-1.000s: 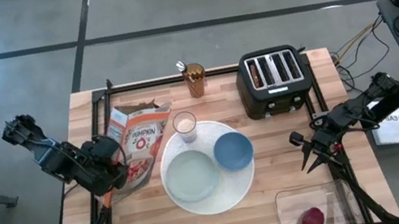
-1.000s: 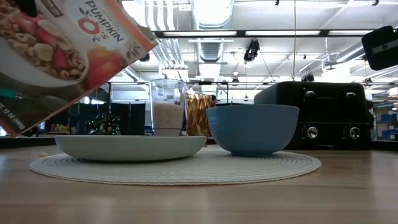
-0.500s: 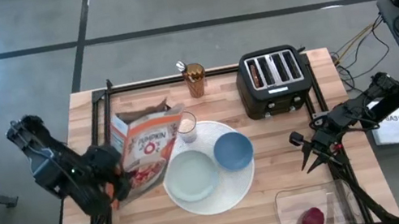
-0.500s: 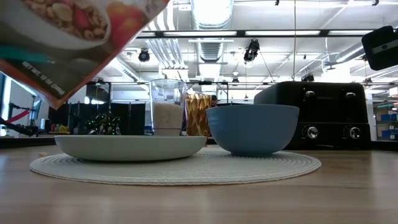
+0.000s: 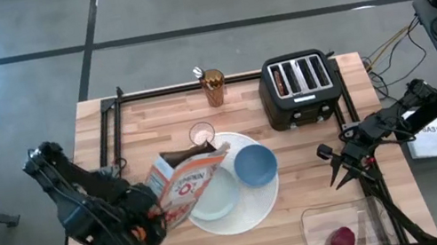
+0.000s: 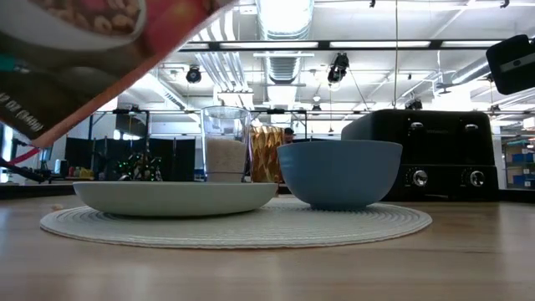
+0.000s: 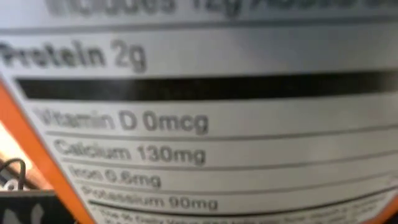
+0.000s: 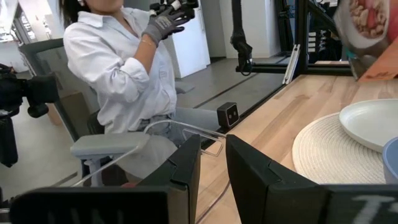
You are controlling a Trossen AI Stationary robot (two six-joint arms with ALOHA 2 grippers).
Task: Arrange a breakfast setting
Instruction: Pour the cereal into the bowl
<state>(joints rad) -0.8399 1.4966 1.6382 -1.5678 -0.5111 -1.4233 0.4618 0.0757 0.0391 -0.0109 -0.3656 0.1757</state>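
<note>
Smaller pale green-white plate (image 5: 213,193) partly hidden under tilted cereal box (image 5: 186,184) in left tool (image 5: 147,218)

Your pale wooden plank counter (image 5: 135,110) carries a large round white woven placemat (image 5: 252,211) near its middle. Behind that you have a glass of milk (image 5: 201,134), an amber ribbed glass (image 5: 213,88) at the far edge and a black four-slot toaster (image 5: 299,90) far right. A clear plastic tub (image 5: 345,228) sits at your near right corner.
</note>
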